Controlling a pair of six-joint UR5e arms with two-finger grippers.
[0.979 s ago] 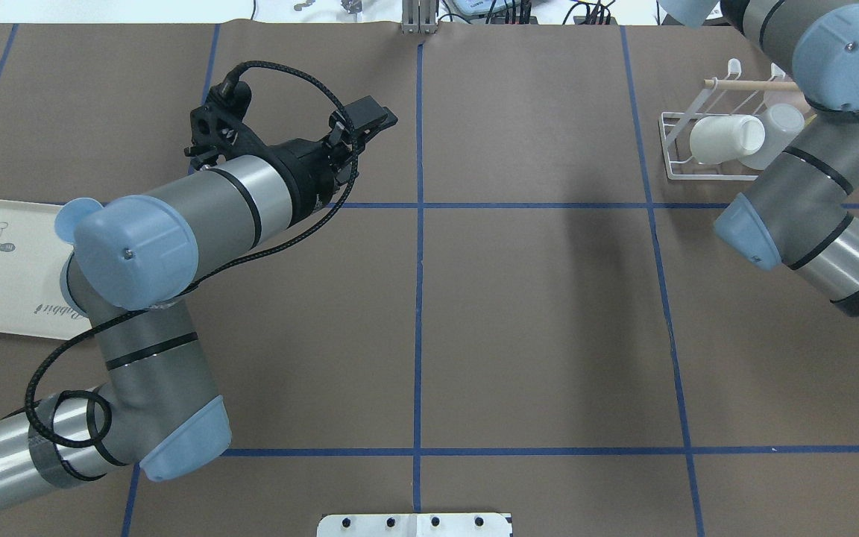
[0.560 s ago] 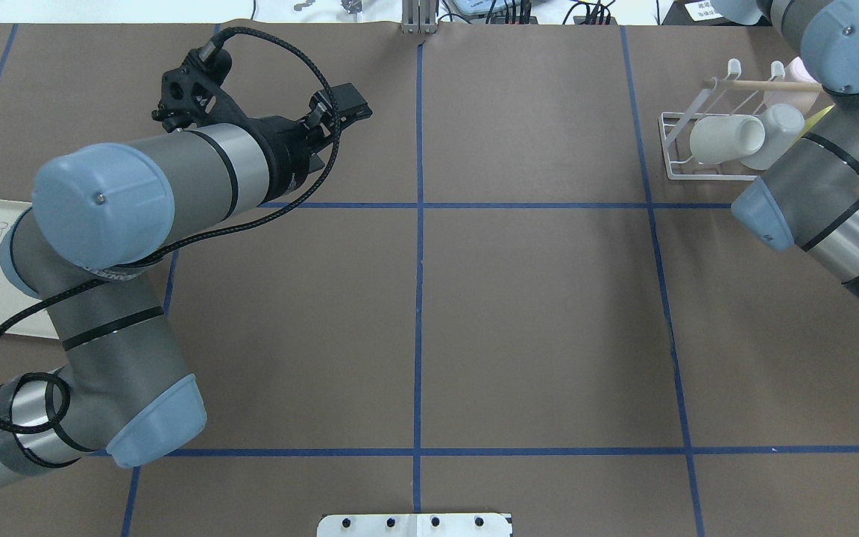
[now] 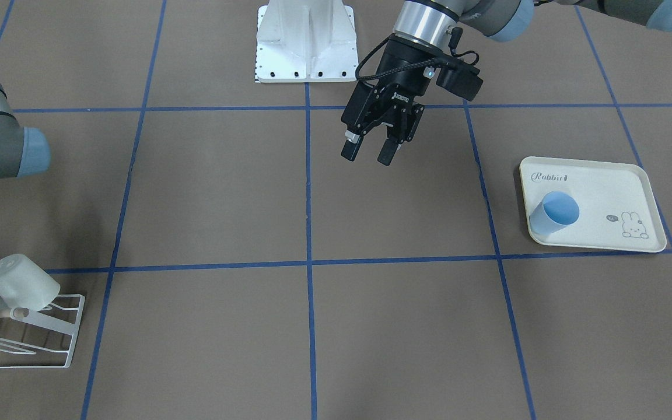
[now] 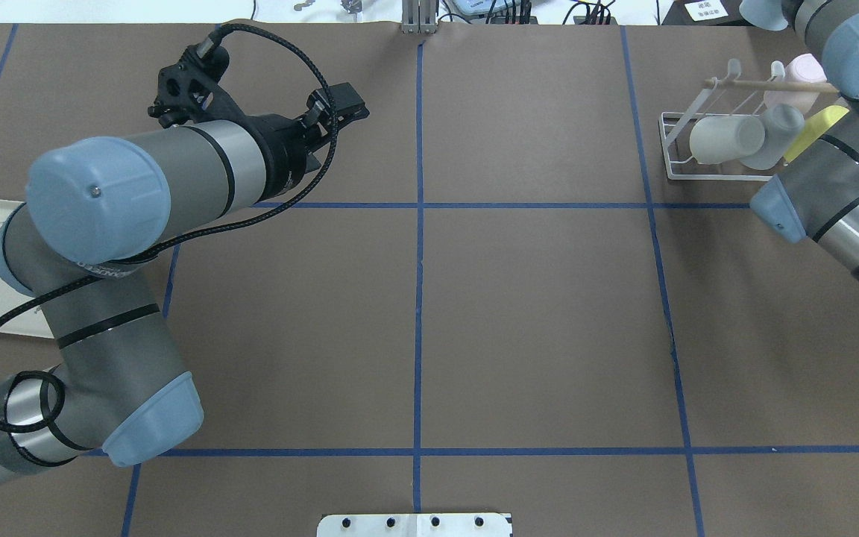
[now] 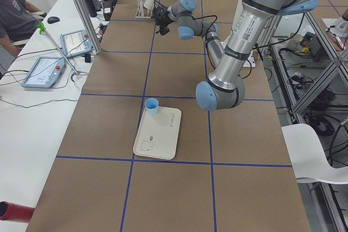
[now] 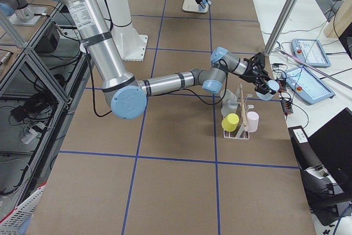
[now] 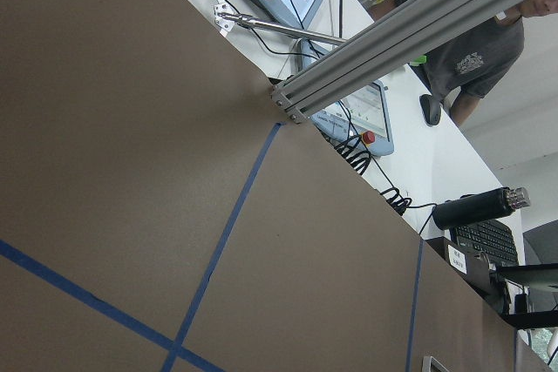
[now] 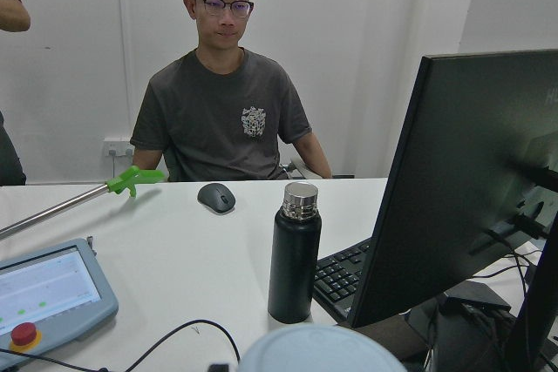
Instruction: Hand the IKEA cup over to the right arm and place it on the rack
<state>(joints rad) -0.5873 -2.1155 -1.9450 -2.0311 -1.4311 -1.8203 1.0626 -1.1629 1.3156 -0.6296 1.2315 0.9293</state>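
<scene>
My left gripper (image 3: 368, 154) hangs open and empty above the middle of the surface (image 4: 534, 313). The light blue cup (image 8: 318, 353) sits at the tip of my right gripper (image 6: 264, 83), in the air beyond the rack (image 4: 698, 177) at the far right. The fingers are clamped on it. A second blue cup (image 3: 555, 213) sits on the rabbit tray (image 3: 604, 192) at the left.
</scene>
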